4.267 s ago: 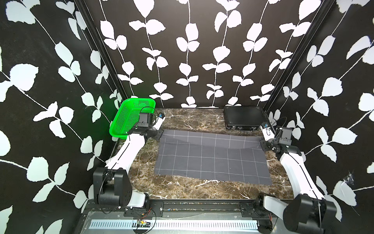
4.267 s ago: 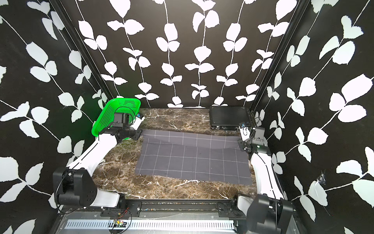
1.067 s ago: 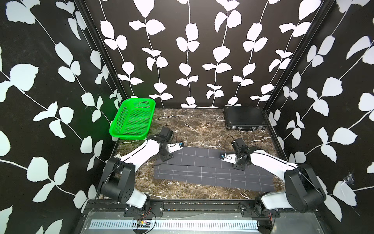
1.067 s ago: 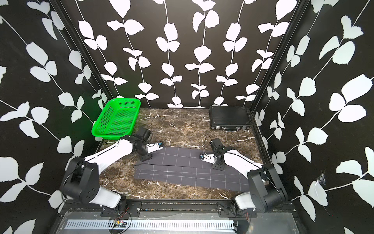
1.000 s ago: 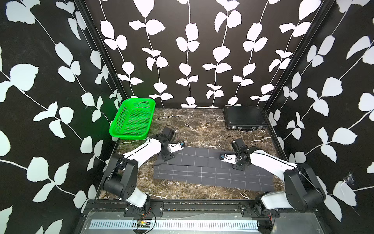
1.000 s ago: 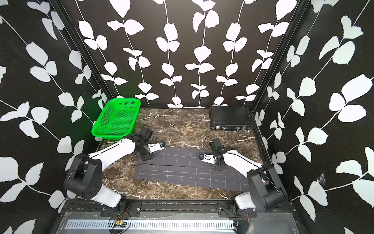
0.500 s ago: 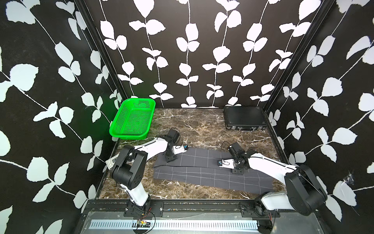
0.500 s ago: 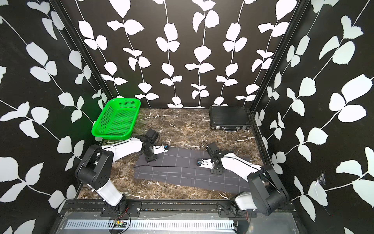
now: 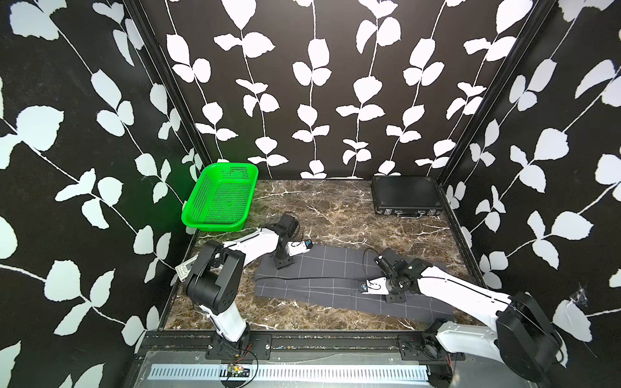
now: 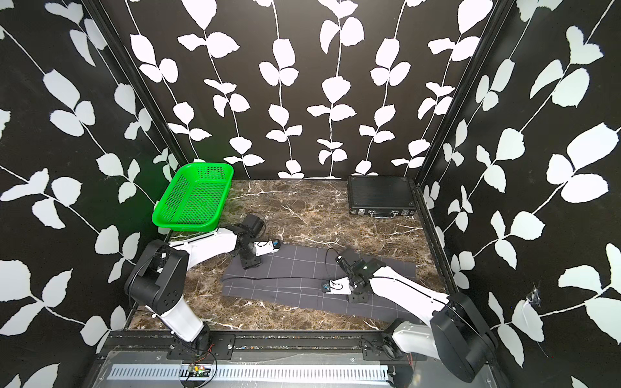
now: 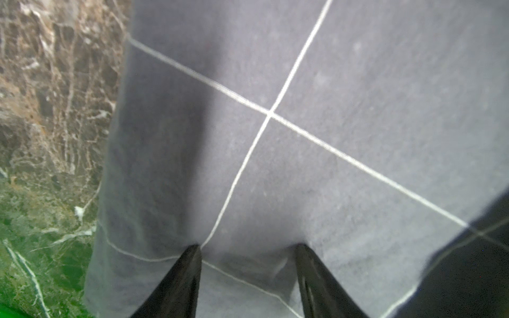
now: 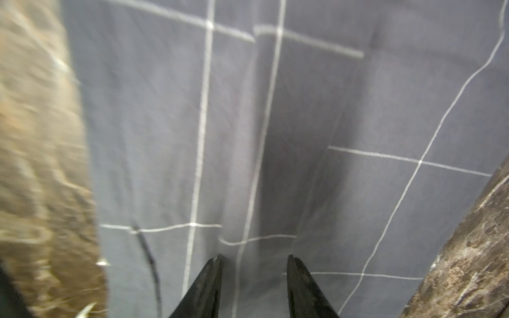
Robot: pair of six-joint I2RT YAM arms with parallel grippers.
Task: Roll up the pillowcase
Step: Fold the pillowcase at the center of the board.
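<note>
Black walls printed with white leaf vines are enclosing the brown marble tabletop [image 9: 336,215]; a green mesh basket [image 9: 218,201] is sitting at the far left corner and a black latched case [image 9: 405,198] at the far right.

I am watching the left arm reaching low from its near-left base, wrist bent so the left gripper [image 9: 280,264] [image 10: 250,264] is pointing straight down at the left end of the pillowcase [image 9: 336,278] [image 10: 292,272], close to its far edge; the right arm is lying low from the near-right base, its forearm crossing the cloth's right end, with the right gripper [image 9: 395,297] [image 10: 358,297] pointing down right of the middle.

The pillowcase is lying on the near half of the table, folded into a long band; its long axis is running left to right, slanting slightly nearer at the right end, with a fold edge running along its length.

From the wrist cameras I am seeing the left gripper [image 11: 249,247] standing moderately wide and the right gripper [image 12: 253,257] a little narrower, tips at the checked fabric [image 11: 330,137] [image 12: 303,137], nothing clamped between either pair; I cannot tell how hard they are pressing.
</note>
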